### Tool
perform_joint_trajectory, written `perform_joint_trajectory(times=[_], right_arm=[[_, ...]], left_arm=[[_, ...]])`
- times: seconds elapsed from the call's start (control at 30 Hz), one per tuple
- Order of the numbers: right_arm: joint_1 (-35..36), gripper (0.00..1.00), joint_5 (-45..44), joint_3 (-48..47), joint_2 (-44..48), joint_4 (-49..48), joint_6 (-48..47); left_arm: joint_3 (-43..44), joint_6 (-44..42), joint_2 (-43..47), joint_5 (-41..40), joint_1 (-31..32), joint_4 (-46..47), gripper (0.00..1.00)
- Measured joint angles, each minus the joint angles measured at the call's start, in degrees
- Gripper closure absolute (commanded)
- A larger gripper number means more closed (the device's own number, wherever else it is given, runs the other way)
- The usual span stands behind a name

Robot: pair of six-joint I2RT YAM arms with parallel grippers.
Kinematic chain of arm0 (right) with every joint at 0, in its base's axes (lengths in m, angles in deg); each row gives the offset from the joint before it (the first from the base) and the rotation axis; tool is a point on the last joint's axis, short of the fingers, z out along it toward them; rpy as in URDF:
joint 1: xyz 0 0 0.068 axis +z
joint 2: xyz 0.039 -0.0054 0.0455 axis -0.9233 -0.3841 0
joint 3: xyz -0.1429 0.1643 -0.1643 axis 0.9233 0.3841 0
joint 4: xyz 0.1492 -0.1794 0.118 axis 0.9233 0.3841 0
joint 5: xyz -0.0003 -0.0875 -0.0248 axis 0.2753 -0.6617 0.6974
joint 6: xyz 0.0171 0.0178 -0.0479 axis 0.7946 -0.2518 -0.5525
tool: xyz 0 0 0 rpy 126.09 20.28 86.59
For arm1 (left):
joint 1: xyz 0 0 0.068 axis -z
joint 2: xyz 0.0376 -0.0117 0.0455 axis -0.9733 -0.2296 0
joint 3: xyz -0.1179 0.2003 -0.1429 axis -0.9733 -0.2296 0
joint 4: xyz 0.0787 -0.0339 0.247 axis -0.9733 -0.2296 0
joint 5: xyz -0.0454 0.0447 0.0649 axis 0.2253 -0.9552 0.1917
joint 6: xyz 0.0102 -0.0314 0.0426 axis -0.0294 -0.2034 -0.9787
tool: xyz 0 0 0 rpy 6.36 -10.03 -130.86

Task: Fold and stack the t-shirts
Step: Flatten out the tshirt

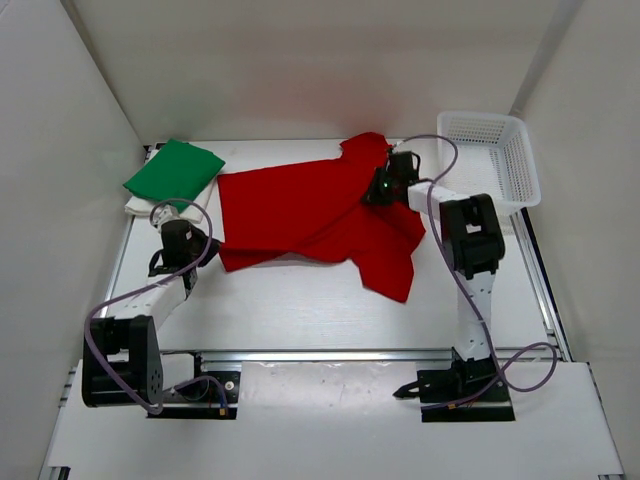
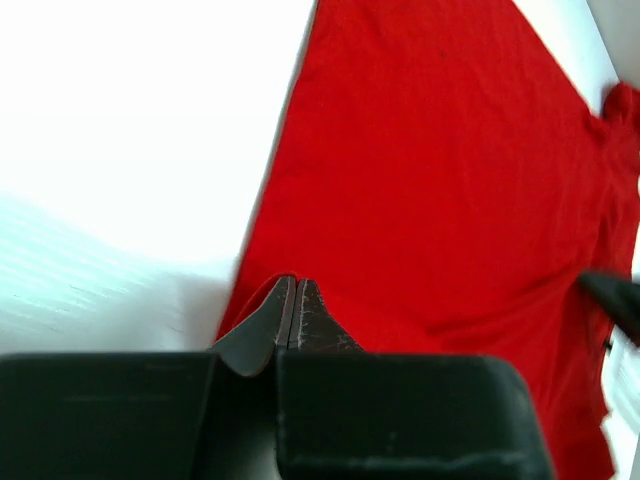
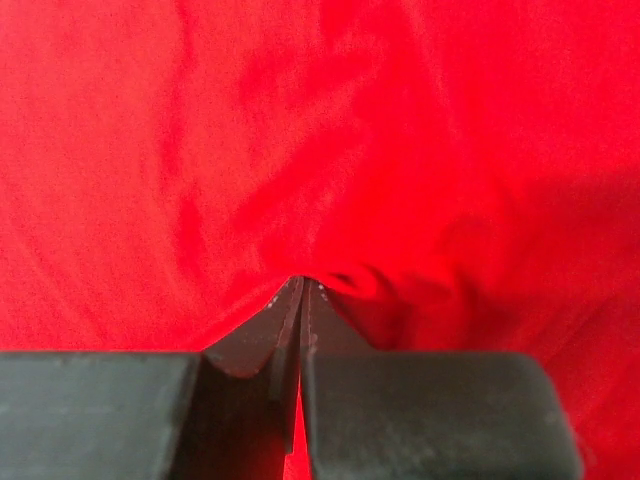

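The red t-shirt [image 1: 300, 205] lies spread and partly folded over itself in the middle of the table. It fills the right wrist view [image 3: 320, 130] and most of the left wrist view [image 2: 440, 180]. My left gripper [image 1: 203, 245] [image 2: 293, 285] is shut on the shirt's near left edge, and the cloth rises to its tip. My right gripper [image 1: 378, 190] [image 3: 303, 285] is shut on a puckered pinch of red cloth near the shirt's far right. The folded green t-shirt [image 1: 172, 170] lies on the folded white t-shirt [image 1: 142, 206] at the back left.
A white mesh basket [image 1: 520, 160] stands at the back right corner. White walls close the table on three sides. Bare table [image 1: 300, 310] lies between the shirt and the arm bases. A metal rail [image 1: 330, 353] runs along the near edge.
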Motion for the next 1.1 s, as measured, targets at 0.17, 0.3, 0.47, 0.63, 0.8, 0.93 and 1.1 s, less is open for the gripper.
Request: perform_joint_trajectory(times=[0.17, 0.3, 0.47, 0.63, 0.8, 0.93, 1.1], right_arm=[[-0.5, 0.89, 1.0, -16.3, -5.0, 7.7, -3.2], [-0.2, 0.59, 0.3, -4.1, 8.1, 7.3, -4.2], [2.5, 0.47, -3.3, 21.4, 33.3, 1.6, -2.8], [9.6, 0.43, -8.5, 41.8, 50.5, -2.7, -0.6], [12.0, 0.61, -14.6, 58.9, 64.3, 0.1, 1.7], [10.4, 0.64, -16.5, 62.5, 70.9, 2.8, 2.1], [10.1, 0.68, -17.6, 62.5, 72.2, 3.0, 1.9]], left_arm=[[-0.8, -0.6, 2.3, -1.5, 0.3, 0.4, 0.95], [-2.7, -0.7, 6.1, -1.7, 0.4, 0.3, 0.95], [-6.6, -0.6, 12.3, -2.4, 3.1, -1.7, 0.95], [-12.9, -0.3, 24.5, -3.5, 6.8, -6.4, 0.81], [-15.8, 0.2, 27.2, -3.1, 6.2, -7.9, 0.20], [-16.2, -0.3, 25.0, -2.1, 4.5, -8.9, 0.01], [-16.2, -0.5, 24.7, -1.8, 3.6, -10.0, 0.01]])
